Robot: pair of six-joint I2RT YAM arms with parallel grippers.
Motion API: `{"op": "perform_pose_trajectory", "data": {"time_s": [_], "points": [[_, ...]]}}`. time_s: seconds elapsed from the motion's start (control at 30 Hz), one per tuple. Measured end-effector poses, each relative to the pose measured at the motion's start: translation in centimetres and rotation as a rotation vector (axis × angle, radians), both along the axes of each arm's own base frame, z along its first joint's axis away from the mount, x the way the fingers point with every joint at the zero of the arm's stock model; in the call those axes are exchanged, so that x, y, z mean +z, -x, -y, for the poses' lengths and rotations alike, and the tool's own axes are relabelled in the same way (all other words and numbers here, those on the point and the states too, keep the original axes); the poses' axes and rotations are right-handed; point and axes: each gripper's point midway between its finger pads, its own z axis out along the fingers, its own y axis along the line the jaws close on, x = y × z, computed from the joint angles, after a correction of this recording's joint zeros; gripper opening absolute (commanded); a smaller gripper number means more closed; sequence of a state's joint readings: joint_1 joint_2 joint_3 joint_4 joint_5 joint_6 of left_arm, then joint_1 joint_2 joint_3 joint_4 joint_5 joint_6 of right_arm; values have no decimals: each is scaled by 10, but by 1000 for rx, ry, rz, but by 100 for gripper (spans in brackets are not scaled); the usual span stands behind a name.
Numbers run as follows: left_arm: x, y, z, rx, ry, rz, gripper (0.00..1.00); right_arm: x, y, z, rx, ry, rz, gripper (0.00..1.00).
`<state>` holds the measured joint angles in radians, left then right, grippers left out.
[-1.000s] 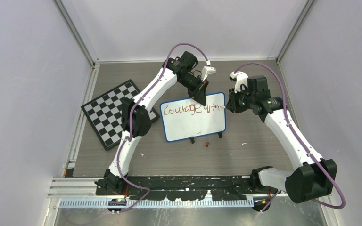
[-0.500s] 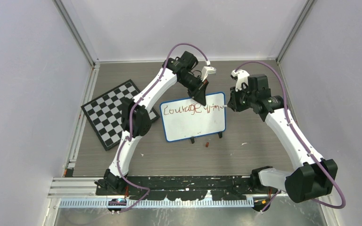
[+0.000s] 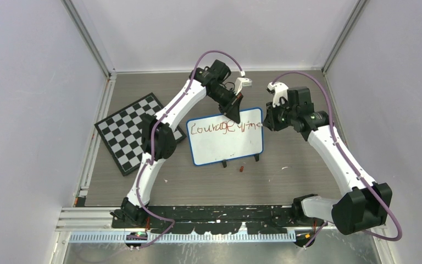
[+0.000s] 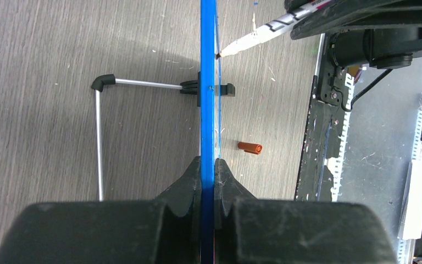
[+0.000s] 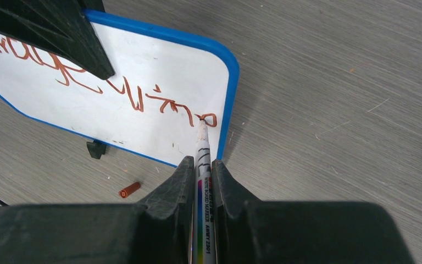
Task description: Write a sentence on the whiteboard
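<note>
The whiteboard (image 3: pixel 225 147), white with a blue frame, stands tilted on black clip feet at mid-table. My left gripper (image 3: pixel 236 113) is shut on its top edge; the left wrist view shows the blue edge (image 4: pixel 207 82) pinched between the jaws (image 4: pixel 207 165). My right gripper (image 5: pixel 201 162) is shut on a white marker (image 5: pixel 204 137). The marker's tip touches the board (image 5: pixel 159 60) near its right edge, at the end of the brownish-red sentence (image 5: pixel 137 99). From above, that sentence (image 3: pixel 225 127) is one line starting "Courage". My right gripper (image 3: pixel 267 120) hangs at the board's right side.
The marker's orange-brown cap (image 3: pixel 242 169) lies on the table in front of the board, also seen as the cap (image 5: pixel 129 190) and the cap (image 4: pixel 249 147). A black-and-white chessboard (image 3: pixel 129 132) lies at the left. The board's wire stand (image 4: pixel 99 137) juts out behind it.
My right gripper shifted slightly at the board's right edge and a further small stroke appeared at the end of the line. The left arm has not moved.
</note>
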<state>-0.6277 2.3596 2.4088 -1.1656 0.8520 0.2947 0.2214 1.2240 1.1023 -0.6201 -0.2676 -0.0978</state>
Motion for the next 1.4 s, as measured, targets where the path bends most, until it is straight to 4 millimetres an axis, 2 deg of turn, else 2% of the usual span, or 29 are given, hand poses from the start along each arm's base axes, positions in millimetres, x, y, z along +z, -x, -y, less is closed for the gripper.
{"op": "perform_pose_trajectory", "data": {"time_s": [0.23, 0.43, 0.5, 0.57, 0.67, 0.73, 0.87, 1.0, 1.1, 1.23, 1.3, 1.4], "points": [[0, 0, 0, 0, 0, 0, 0, -17, 7, 3, 11, 34, -33, 0], [0, 0, 0, 0, 0, 0, 0, -23, 9, 11, 0, 75, -42, 0], [0, 0, 0, 0, 0, 0, 8, -23, 10, 12, 0, 84, -46, 0], [1, 0, 0, 1, 0, -1, 27, -18, 11, 13, 1, 88, -47, 0], [-4, -4, -2, 6, -32, 36, 54, 7, 5, 8, 20, 60, -6, 0], [-5, -5, -2, 7, -44, 53, 65, 25, 4, 1, 46, 27, 22, 0], [3, -4, -4, 15, -60, 69, 73, 51, 7, -14, 112, -36, 52, 0], [15, -5, -12, 30, -59, 84, 75, 56, 23, -34, 200, -78, 25, 0], [35, -6, -35, 71, -54, 94, 81, 54, 38, -51, 265, -93, -6, 0], [62, -15, -91, 185, -43, 98, 83, 52, 54, -71, 347, -104, -28, 0], [67, -18, -126, 257, -38, 87, 84, 52, 61, -79, 378, -104, -33, 0], [60, -18, -177, 373, -46, 45, 84, 47, 67, -91, 416, -95, -47, 0]]}}
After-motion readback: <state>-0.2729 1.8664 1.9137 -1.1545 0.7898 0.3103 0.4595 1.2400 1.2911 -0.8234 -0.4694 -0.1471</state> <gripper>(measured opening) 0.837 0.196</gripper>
